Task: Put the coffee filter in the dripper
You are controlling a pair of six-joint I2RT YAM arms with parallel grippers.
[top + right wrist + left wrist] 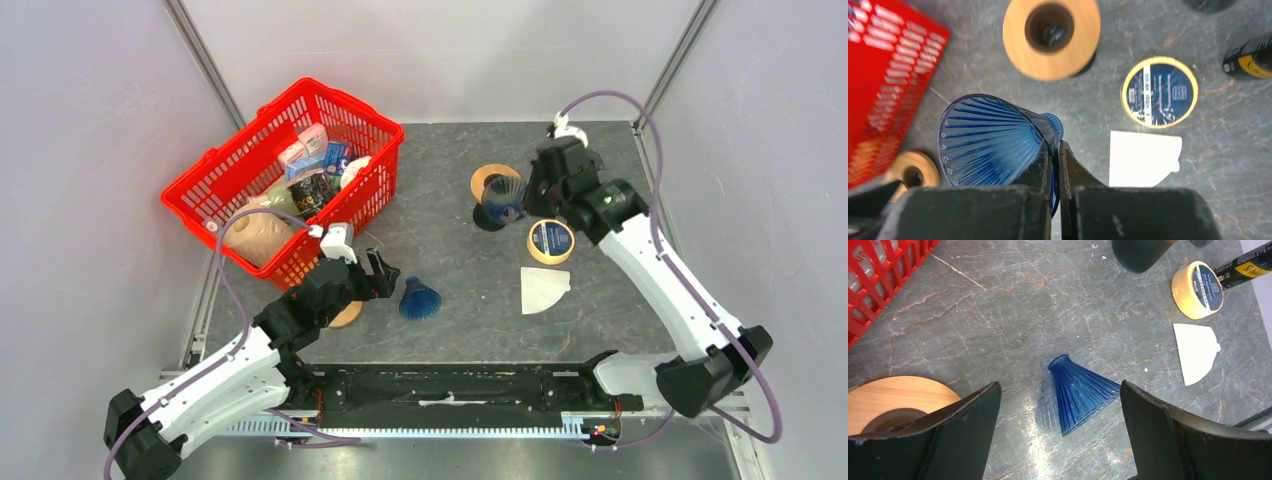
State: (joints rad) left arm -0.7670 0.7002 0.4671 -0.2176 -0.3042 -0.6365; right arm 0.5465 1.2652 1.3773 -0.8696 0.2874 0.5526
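table [450, 270]: dripper [420, 298] x2, filter [543, 289] x1

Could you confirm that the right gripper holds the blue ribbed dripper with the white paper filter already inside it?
Not quite: the white paper filter is not inside; it lies flat on the grey table, as the right wrist view shows. The right gripper does hold the blue ribbed dripper by its rim.

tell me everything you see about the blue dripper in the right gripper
A translucent blue dripper, cone-shaped with ribbed walls, glass or plastic by its look, and empty. It is tilted, its wide mouth turned toward the wrist camera. The right gripper is shut on its wall at the rim, one finger on each side.
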